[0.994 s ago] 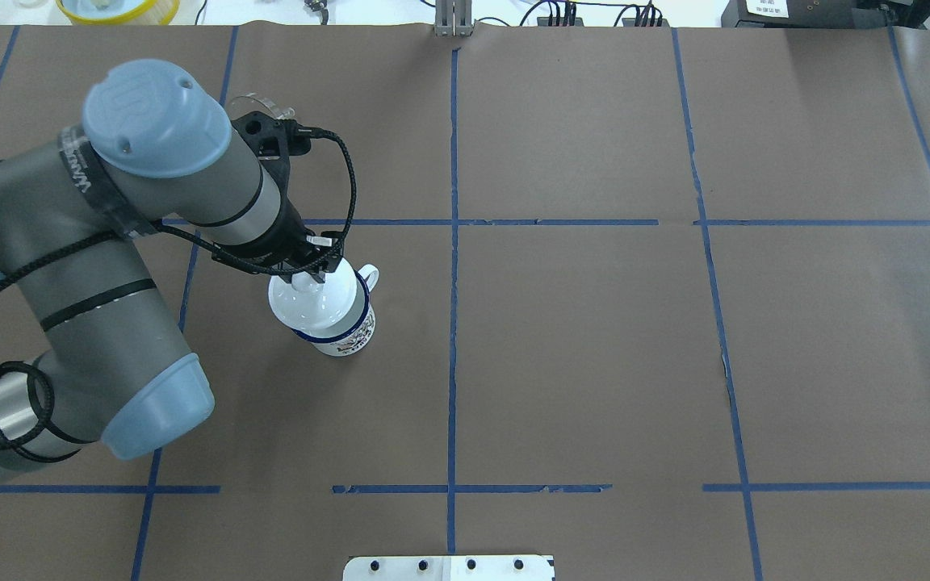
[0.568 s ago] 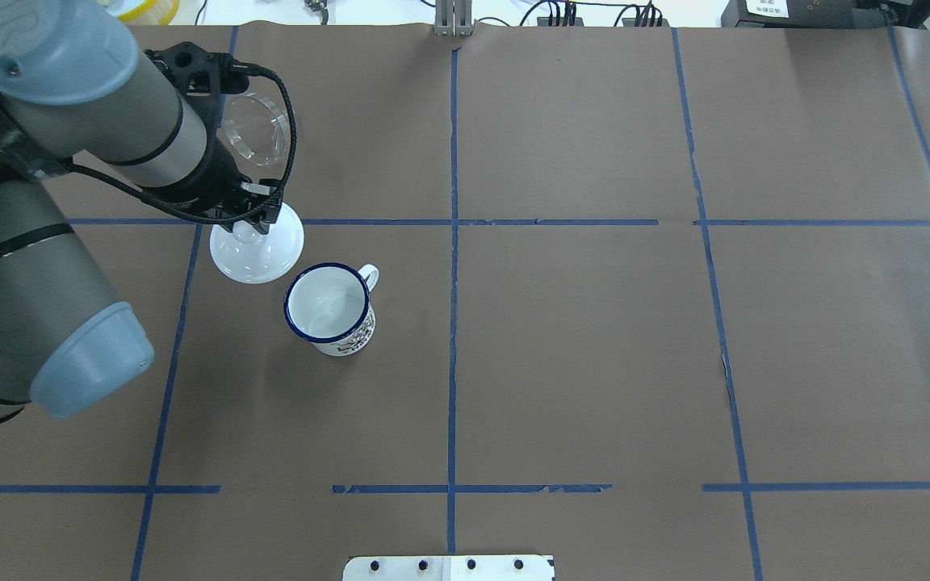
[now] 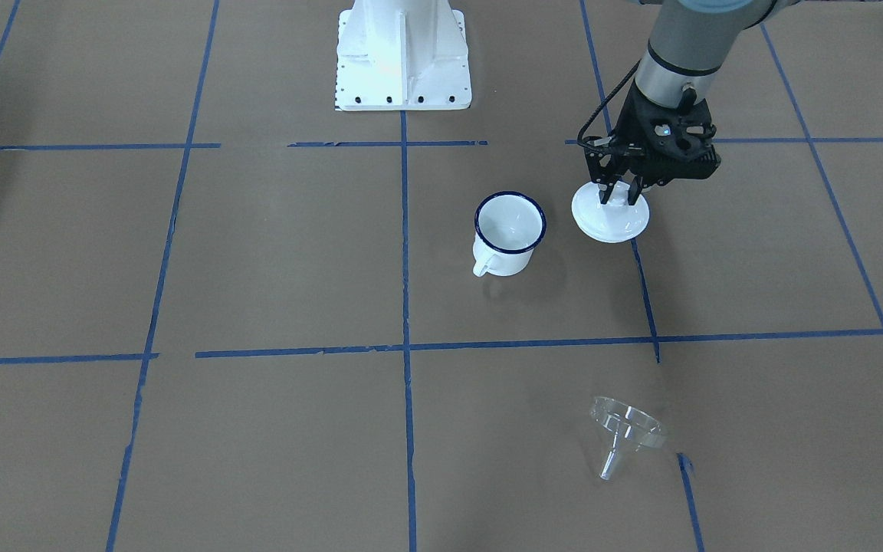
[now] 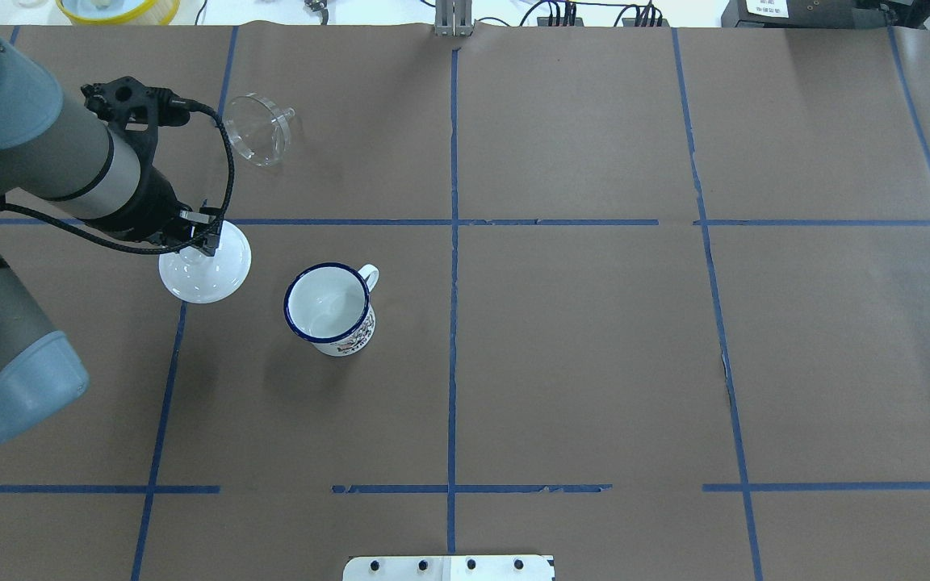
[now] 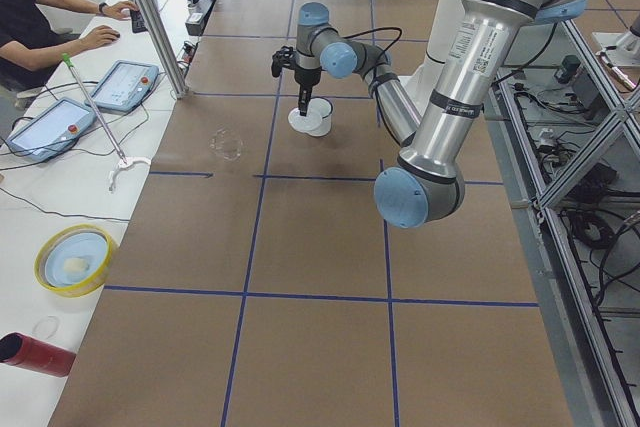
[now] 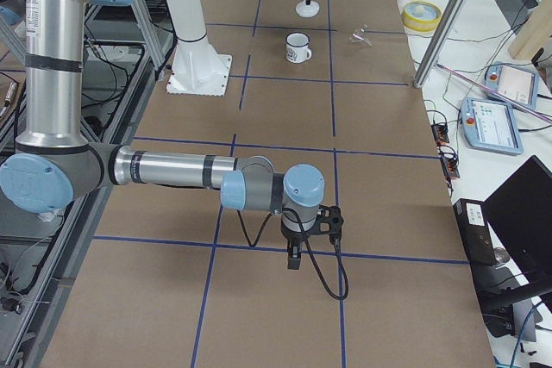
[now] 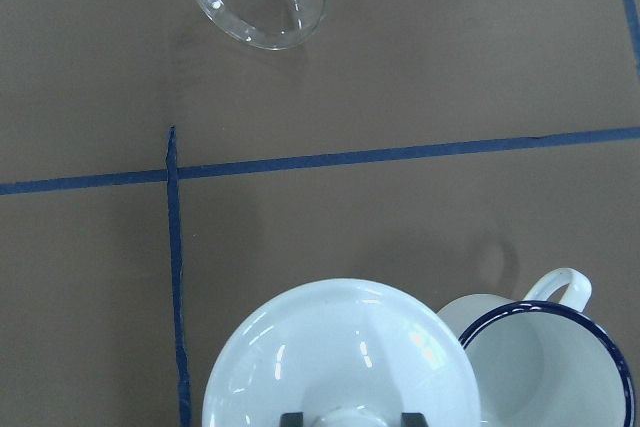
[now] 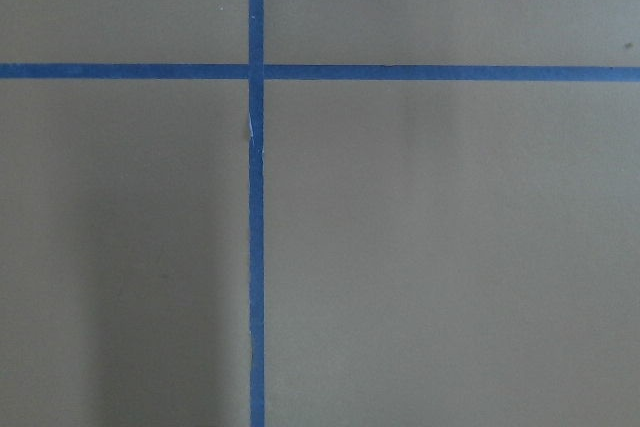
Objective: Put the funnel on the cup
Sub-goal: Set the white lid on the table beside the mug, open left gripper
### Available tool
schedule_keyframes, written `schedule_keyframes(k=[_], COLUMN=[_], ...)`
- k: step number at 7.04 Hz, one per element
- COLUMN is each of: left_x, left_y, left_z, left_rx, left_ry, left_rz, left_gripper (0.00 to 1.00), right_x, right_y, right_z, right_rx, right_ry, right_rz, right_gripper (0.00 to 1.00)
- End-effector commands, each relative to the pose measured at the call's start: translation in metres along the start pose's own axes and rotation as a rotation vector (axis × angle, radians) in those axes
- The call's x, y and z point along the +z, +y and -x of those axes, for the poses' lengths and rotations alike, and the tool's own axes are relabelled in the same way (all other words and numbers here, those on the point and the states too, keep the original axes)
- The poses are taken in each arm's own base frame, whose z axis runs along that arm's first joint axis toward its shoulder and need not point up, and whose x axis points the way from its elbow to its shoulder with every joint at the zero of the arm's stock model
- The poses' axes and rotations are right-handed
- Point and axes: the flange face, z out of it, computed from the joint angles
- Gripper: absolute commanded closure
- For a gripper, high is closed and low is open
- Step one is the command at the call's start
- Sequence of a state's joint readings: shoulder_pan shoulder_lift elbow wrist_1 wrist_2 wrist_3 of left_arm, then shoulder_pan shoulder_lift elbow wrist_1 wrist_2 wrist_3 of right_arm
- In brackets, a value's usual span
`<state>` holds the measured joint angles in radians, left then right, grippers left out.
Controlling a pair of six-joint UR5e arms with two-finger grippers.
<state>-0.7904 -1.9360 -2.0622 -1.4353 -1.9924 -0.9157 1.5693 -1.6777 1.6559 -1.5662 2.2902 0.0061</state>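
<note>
**Lid in the pincer, funnel on its side**

The left gripper [image 3: 619, 193] pinches the knob of a white lid [image 3: 612, 222] just beside the uncovered cup [image 3: 510, 228], on the cup's side toward the robot's left. The clear funnel [image 3: 628, 428] lies tipped on its side on the brown table [image 3: 257, 253], well apart from the cup and farther from the robot's base. The right gripper [image 6: 294, 258] hangs far from the cup above blue tape lines [image 8: 256, 247]; whether its fingers are spread or pressed together cannot be told.

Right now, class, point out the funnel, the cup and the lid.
funnel [image 4: 255, 139], overhead view, on its clear cone.
cup [image 4: 328, 302], overhead view, on its white inside.
lid [image 4: 211, 274], overhead view, on its white dome.
</note>
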Motion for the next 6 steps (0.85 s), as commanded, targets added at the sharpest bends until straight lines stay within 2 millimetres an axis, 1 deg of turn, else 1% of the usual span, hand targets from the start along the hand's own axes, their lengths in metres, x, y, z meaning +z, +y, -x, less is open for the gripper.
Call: schedule_keyframes(k=[1,2,3,4,5,6], left_x=[0.043,0.076,0.099,0.11,0.114,0.123], left_y=[0.004,0.01,0.014,0.013,0.013,0.012], left_z=[0.021,0.014,0.012,0.015,0.017,0.022], left_rx=[-0.029,-0.047,-0.056,-0.056,-0.056,-0.057], left_ry=[0.016,0.034,0.041,0.042,0.034,0.02], left_rz=[0.002,0.021,0.032,0.034,0.038,0.047], left_gripper=[1.0,1.0,1.0,1.0,1.0,1.0], right_x=[0.0,0.0,0.0,0.0,0.0,0.0], right_y=[0.0,0.0,0.0,0.0,0.0,0.0], right_z=[0.0,0.0,0.0,0.0,0.0,0.0], right_rx=[0.001,0.001,0.001,0.0,0.001,0.0], right_ry=[0.0,0.0,0.0,0.0,0.0,0.0], right_rz=[0.001,0.001,0.001,0.0,0.001,0.0], right_gripper=[0.0,0.0,0.0,0.0,0.0,0.0])
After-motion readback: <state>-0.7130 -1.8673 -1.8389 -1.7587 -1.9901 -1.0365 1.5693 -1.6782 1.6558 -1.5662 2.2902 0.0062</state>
